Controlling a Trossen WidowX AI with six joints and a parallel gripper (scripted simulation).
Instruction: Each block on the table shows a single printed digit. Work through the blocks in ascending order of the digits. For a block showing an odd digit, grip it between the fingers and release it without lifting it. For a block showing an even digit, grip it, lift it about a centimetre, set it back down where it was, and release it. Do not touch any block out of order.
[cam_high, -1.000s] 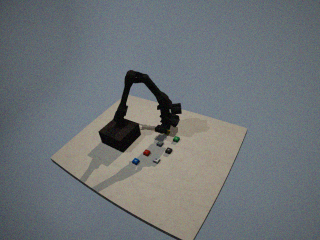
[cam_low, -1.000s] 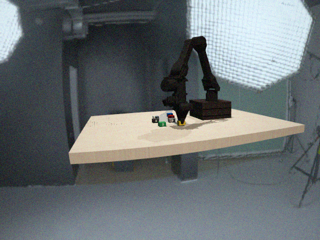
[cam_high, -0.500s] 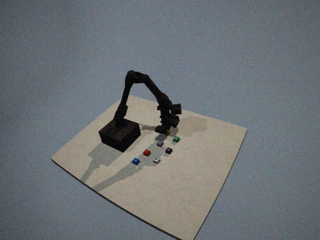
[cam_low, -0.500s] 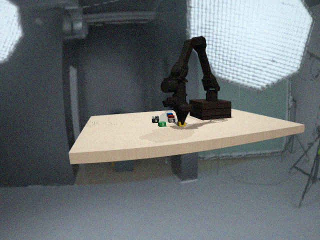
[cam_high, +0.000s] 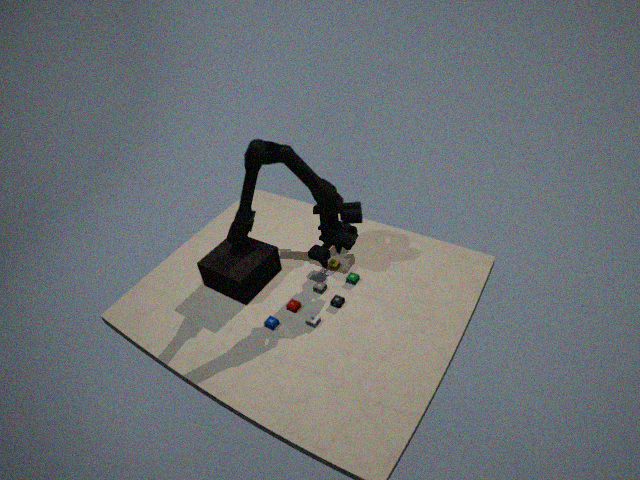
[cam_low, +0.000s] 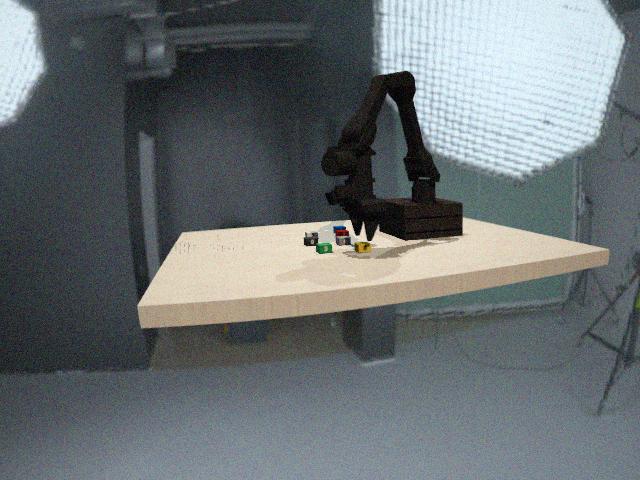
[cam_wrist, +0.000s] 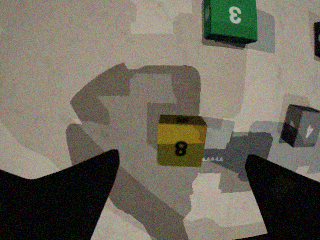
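The yellow block (cam_high: 333, 265) (cam_low: 362, 247) (cam_wrist: 181, 142) shows an 8 and sits on the table. My gripper (cam_low: 363, 235) (cam_wrist: 184, 160) is wide open, its fingertips a little above the table and standing well clear of the yellow block on both sides in the wrist view. The green block (cam_high: 352, 278) (cam_low: 324, 248) (cam_wrist: 230, 20) shows a 3. A grey block (cam_high: 320, 287) (cam_low: 343, 240) (cam_wrist: 302, 126) has a mark too partly seen to read. A black block (cam_high: 337, 301) (cam_low: 310, 241), a white block (cam_high: 313, 321), a red block (cam_high: 293, 305) and a blue block (cam_high: 271, 322) show no readable digits.
The table (cam_high: 392, 330) (cam_low: 248, 281) carries the arm's dark base box (cam_high: 238, 268) (cam_low: 431, 219) beside the blocks. The green and grey blocks are the yellow block's nearest neighbours. Shadows of the arm fall over the table around several blocks.
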